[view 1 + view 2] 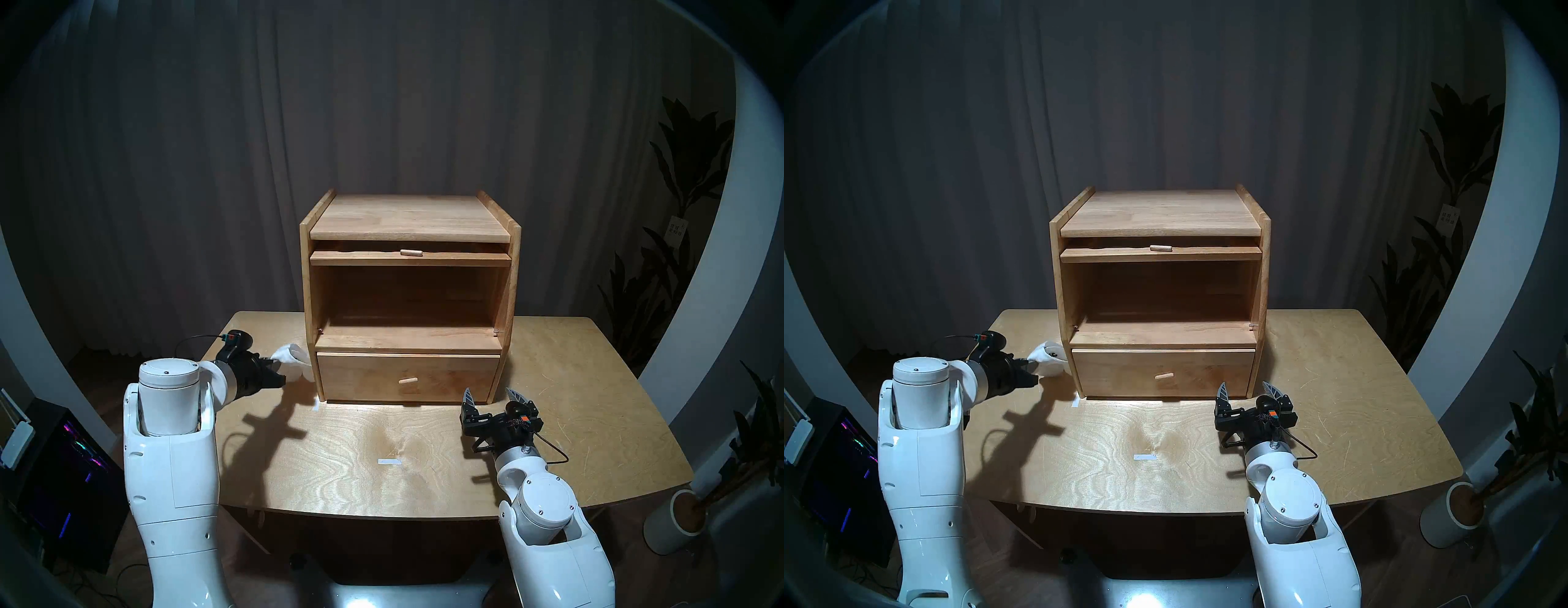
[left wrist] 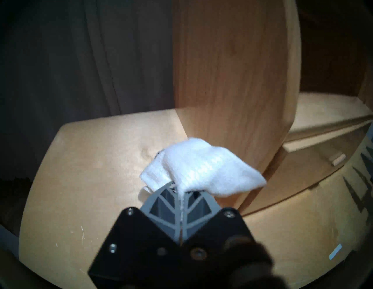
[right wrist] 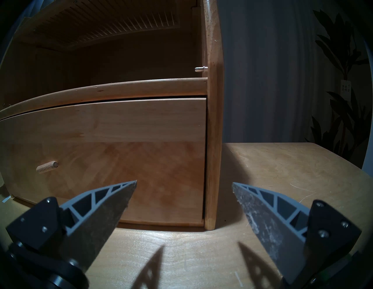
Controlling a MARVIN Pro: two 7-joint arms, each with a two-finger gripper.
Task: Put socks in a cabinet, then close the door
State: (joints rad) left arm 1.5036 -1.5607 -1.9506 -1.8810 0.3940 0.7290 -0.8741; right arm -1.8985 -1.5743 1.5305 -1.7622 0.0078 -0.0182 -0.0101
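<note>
Head camera views show the table [image 1: 551,382] with the cabinet [image 1: 409,216] on it, its big compartment open and empty. The door [image 1: 409,258] is lifted up and pushed in flat under the top board, so closing is not yet done. Socks [image 2: 201,173] are not inside yet: they hang from the left gripper [image 2: 179,193], whose jaws are pressed together on the fabric, above the table and just beside the cabinet's left wall. Ahead and to the right of this gripper is the opening. Right gripper [image 3: 183,187] is spread wide, holds nothing, and faces the drawer [image 3: 121,153].
</note>
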